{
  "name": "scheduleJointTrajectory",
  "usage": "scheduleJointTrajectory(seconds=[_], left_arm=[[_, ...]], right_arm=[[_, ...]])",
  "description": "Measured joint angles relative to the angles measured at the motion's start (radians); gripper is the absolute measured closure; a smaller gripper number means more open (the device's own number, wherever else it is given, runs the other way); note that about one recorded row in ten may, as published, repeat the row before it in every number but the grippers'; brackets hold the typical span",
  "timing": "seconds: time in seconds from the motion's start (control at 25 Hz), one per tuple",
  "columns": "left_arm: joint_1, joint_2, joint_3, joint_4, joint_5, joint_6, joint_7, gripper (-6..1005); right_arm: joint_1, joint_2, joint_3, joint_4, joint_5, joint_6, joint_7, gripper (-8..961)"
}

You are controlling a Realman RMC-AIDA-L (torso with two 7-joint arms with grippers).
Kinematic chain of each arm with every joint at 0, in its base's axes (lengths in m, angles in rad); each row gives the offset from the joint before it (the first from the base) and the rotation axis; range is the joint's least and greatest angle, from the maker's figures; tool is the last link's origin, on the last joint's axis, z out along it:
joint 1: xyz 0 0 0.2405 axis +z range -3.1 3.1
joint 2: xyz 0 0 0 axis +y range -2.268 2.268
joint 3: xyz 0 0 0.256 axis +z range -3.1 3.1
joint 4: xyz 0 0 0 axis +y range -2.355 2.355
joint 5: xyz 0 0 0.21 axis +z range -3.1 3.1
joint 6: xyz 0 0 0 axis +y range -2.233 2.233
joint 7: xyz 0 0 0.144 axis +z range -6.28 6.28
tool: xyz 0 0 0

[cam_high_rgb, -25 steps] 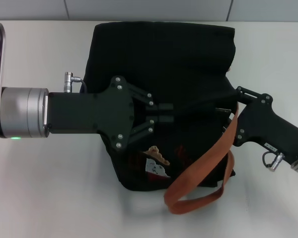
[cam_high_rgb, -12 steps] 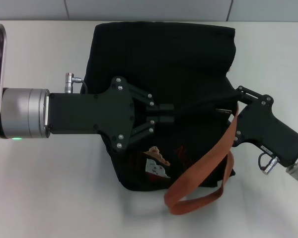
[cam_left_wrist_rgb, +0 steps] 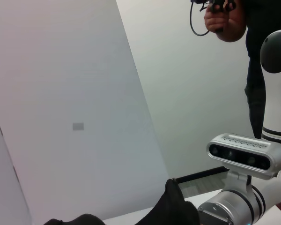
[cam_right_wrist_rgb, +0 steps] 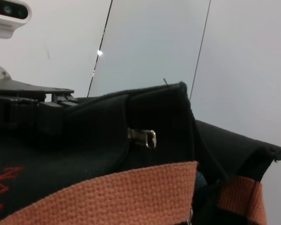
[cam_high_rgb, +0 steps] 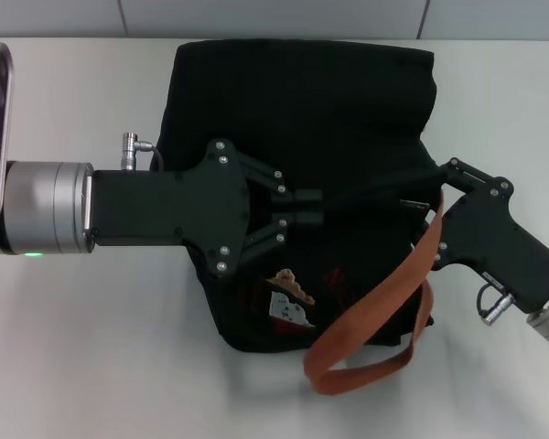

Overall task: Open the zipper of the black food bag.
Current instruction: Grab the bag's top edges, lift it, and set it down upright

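The black food bag lies on the white table, with an orange-brown strap looping off its near right corner and a bear patch on its front. My left gripper reaches in from the left and is shut on a pinch of the bag's top fabric. A taut ridge runs from there to my right gripper at the bag's right edge. The zipper's silver pull shows free in the right wrist view, just above the strap. In the head view the pull glints beside the right gripper.
A wall panel rises behind the table's far edge. The left wrist view looks up at the wall, the robot's right wrist camera, a person's hand holding a cable, and a fold of black fabric.
My right gripper has shifted slightly to the right and toward me along the bag's right edge. The left gripper keeps its pinch on the fabric and has barely moved.
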Motion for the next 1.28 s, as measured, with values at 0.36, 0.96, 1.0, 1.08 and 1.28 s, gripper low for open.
scheduleJointTrajectory(seconds=[0.36,0.96,1.0,1.08,1.28], left_arm=[[0.000,0.000,0.000,0.000,-0.002,0.000,0.001,898],[-0.003,-0.001,-0.005,-0.024,-0.005,0.002,0.018,901],[-0.002,-0.002,-0.005,-0.024,-0.005,0.002,0.018,901],[-0.002,-0.001,-0.005,-0.025,-0.005,0.002,0.018,901],[-0.004,-0.001,-0.004,-0.028,-0.005,0.002,0.018,901]], right_arm=[[-0.001,0.001,0.012,0.064,-0.001,0.002,-0.168,562],[0.003,0.001,0.038,0.106,-0.001,0.009,-0.234,701],[0.004,0.001,0.038,0.106,-0.004,0.009,-0.234,704],[0.004,0.001,0.038,0.106,-0.005,0.009,-0.234,711],[0.005,0.001,0.031,0.106,-0.006,0.010,-0.234,784]])
